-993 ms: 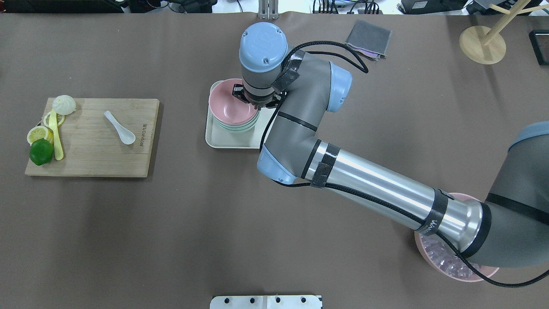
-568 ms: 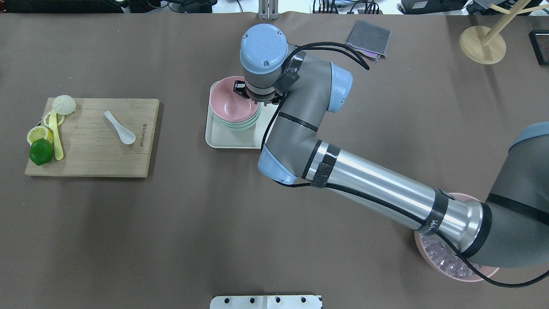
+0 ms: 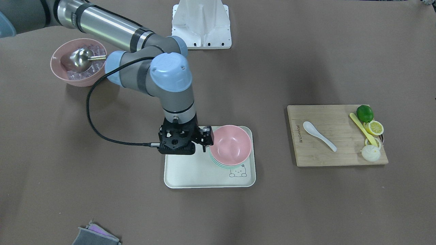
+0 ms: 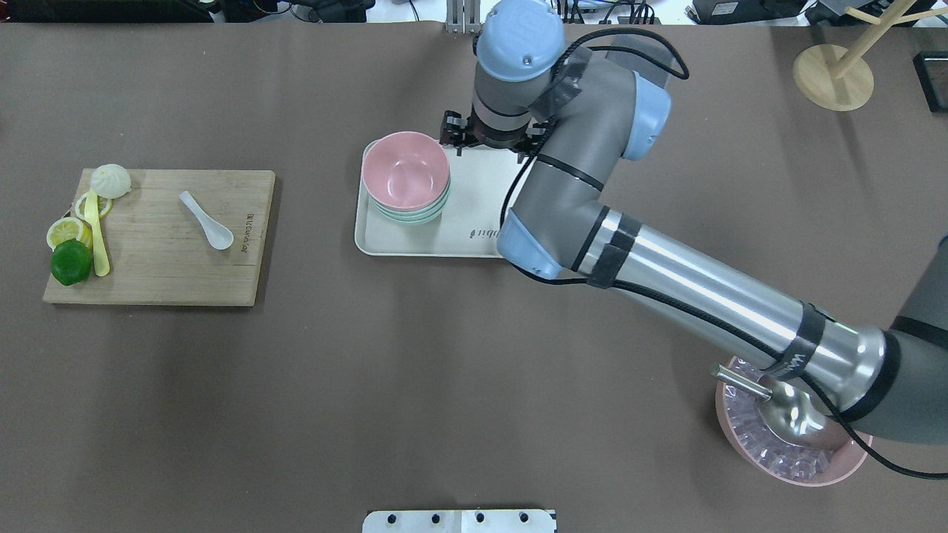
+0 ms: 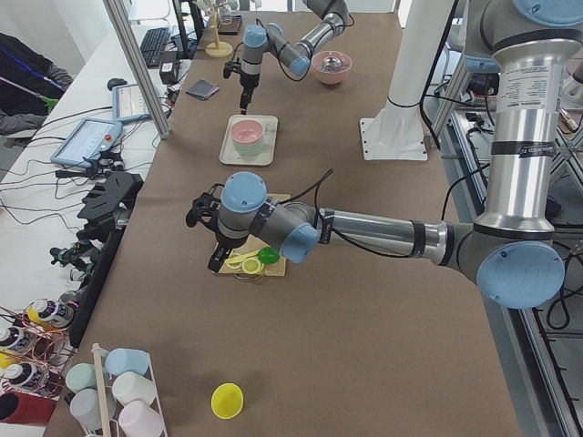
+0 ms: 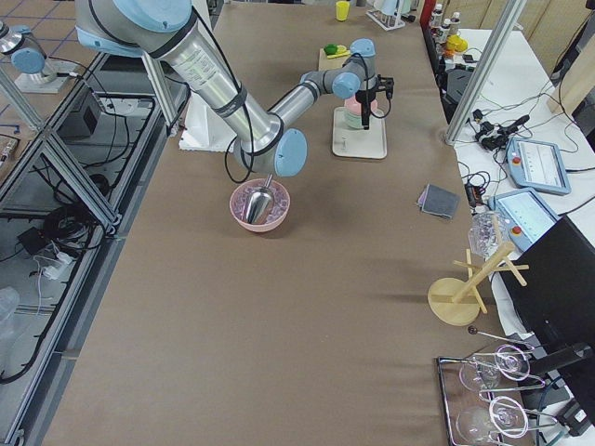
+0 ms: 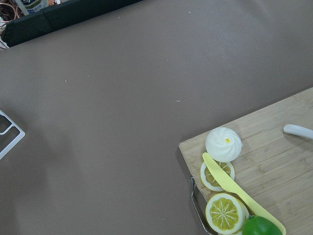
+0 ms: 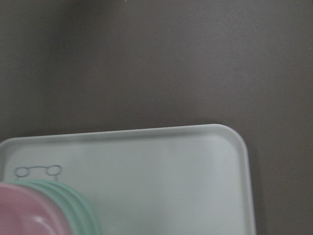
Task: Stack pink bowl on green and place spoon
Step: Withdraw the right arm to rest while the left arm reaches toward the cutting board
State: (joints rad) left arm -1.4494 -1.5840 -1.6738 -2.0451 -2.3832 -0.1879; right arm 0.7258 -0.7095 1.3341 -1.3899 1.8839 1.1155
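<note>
The small pink bowl [image 4: 405, 172] [image 3: 231, 144] sits nested on top of the stack of green bowls [image 4: 415, 217] on the cream tray [image 4: 474, 237]. My right gripper [image 3: 177, 149] hangs over the tray's far right part, beside the bowls and apart from them, open and empty. In the overhead view its wrist partly hides it [image 4: 492, 144]. The white spoon [image 4: 207, 220] [image 3: 318, 135] lies on the wooden cutting board [image 4: 163, 266]. My left gripper [image 5: 204, 215] hovers over the board's outer end. It shows only in the exterior left view, so I cannot tell if it is open.
A bun, lemon slices, a lime [image 4: 72, 261] and a yellow utensil [image 4: 96, 237] lie on the board's left end. The large pink bowl with ice and a metal scoop [image 4: 792, 437] stands under my right arm. A wooden stand [image 4: 833, 74] is at the far right.
My right gripper has let go of the pink bowl's rim and moved up and to the right, away from it. The bowl stays on the green stack.
</note>
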